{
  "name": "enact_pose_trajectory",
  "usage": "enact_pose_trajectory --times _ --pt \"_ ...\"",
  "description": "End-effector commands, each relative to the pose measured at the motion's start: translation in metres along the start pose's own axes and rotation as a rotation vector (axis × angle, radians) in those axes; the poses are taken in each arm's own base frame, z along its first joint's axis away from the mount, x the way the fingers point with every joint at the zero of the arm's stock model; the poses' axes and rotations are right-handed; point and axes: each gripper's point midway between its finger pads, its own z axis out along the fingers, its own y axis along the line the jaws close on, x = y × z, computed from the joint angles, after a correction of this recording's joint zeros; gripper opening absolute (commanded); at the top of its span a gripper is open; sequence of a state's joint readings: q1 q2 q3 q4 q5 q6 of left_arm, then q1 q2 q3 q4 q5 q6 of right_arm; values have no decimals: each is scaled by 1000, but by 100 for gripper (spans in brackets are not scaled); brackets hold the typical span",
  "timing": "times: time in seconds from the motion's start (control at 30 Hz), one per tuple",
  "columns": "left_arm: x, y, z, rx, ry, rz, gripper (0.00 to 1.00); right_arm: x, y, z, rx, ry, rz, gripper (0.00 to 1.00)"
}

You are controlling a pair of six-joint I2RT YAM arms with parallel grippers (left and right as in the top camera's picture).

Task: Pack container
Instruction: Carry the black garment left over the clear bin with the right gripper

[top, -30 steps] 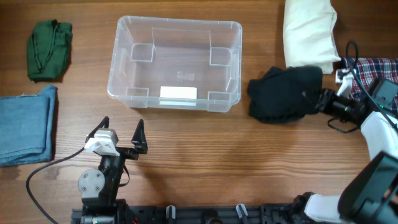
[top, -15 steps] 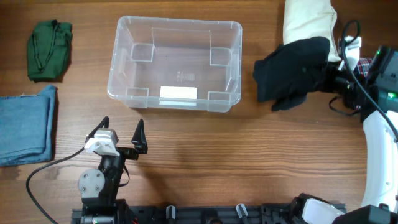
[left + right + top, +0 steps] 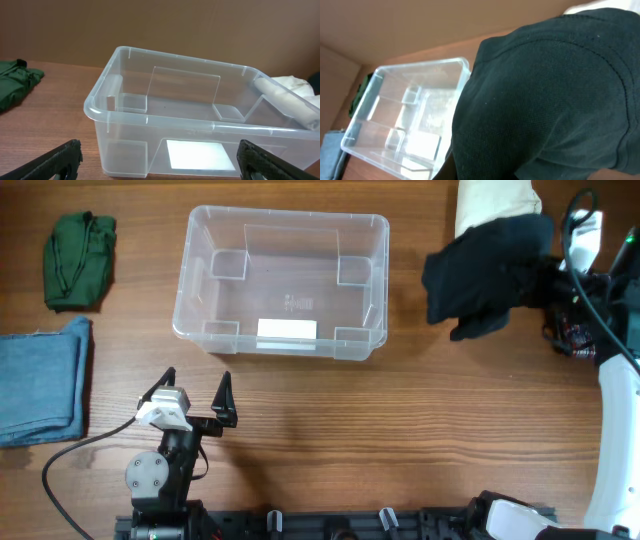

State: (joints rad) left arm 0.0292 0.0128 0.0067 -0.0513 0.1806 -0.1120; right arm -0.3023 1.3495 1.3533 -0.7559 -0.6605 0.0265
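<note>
The clear plastic container (image 3: 283,280) stands empty at the table's upper middle, a white label on its base; it also shows in the left wrist view (image 3: 190,125) and the right wrist view (image 3: 400,120). My right gripper (image 3: 545,285) is shut on a black garment (image 3: 488,275) and holds it in the air to the right of the container. The garment covers the middle and right of the right wrist view (image 3: 545,100) and hides the fingers. My left gripper (image 3: 195,398) is open and empty, in front of the container's near wall.
A folded green cloth (image 3: 80,260) lies at the far left, a folded blue denim piece (image 3: 40,380) below it. A cream cloth (image 3: 495,225) lies at the upper right. A plaid cloth (image 3: 570,335) lies under the right arm.
My right gripper has lifted the black garment off the table and carried it up and away from the front edge. The left arm has not moved.
</note>
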Motion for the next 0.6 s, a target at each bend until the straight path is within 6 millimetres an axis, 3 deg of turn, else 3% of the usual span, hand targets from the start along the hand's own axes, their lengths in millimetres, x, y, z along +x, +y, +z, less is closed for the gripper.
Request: enact_pose_trajectory --times 0.0,0.2,0.57 --pt "1 2 0 -8 1 -9 100 -29 22 -22 -15 -77 -57 4" --pt "1 2 0 -8 1 -9 100 -45 41 -29 -26 -110 -60 4" --pt "1 2 0 -8 1 -9 100 -63 128 -7 -189 -184 -183 4"
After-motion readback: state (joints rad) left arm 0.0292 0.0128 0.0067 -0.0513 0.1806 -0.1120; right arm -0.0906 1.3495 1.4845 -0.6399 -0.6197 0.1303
